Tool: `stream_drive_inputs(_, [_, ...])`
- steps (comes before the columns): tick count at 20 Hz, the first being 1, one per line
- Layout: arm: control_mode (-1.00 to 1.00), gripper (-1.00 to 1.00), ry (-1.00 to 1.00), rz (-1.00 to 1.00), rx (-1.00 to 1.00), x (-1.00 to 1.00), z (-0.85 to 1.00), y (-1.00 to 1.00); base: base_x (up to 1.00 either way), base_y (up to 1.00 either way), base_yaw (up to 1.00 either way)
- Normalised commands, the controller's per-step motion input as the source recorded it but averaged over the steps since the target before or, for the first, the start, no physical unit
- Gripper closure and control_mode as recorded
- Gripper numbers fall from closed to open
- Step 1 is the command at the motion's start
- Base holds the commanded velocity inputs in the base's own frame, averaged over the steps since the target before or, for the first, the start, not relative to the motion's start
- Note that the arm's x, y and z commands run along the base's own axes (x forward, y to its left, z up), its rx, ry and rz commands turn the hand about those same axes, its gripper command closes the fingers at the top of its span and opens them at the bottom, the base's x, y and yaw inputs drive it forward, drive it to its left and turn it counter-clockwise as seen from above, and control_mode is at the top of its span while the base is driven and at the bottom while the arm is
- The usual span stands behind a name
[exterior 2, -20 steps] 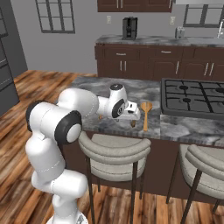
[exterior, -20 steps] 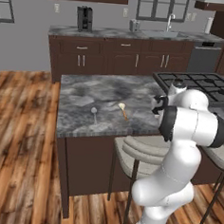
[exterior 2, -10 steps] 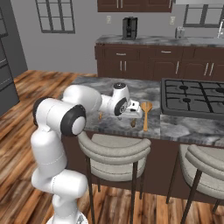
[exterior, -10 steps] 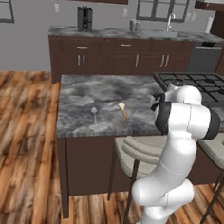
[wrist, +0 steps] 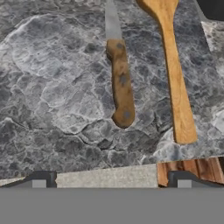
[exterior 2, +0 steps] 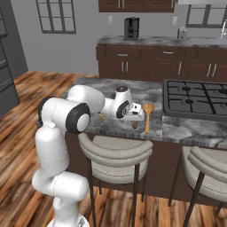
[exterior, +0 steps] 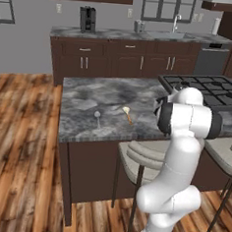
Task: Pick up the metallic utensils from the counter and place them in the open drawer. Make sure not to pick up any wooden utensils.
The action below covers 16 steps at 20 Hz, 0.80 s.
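Gripper [wrist: 112, 178] with its two dark finger tips spread wide, holding nothing, low over the grey-and-white marbled stone counter [exterior: 89, 111].
Small silver-grey spoon [exterior: 97, 115] lies on the counter, beside the tan wooden utensil [exterior: 127, 114].

in my hand view the tan wooden spatula [wrist: 175, 74] loses its broad head past the top edge. beside it, the knife with a mottled brown handle [wrist: 121, 83] has its grey blade cut off there too. from the left base camera my own white arm [exterior: 185, 143] covers part of the grey marbled table [exterior: 99, 102], and the small silver spoon [exterior: 97, 116] is too tiny to judge.
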Motion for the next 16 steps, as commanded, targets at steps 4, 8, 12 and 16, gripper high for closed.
stream_drive_inputs(4, [-1.00,-1.00,0.00,0.00,0.00,0.22,-0.01,-0.12,0.00,0.00,0.00])
stream_drive_inputs(8, [-1.00,-1.00,0.00,0.00,0.00,0.41,-0.16,-0.16,0.00,0.00,0.00])
stream_drive_inputs(12, [-1.00,-1.00,0.00,0.00,0.00,0.34,-0.20,-0.03,0.00,0.00,0.00])
stream_drive_inputs(16, [-1.00,-1.00,0.00,0.00,0.00,0.33,-0.20,-0.01,0.00,0.00,0.00])
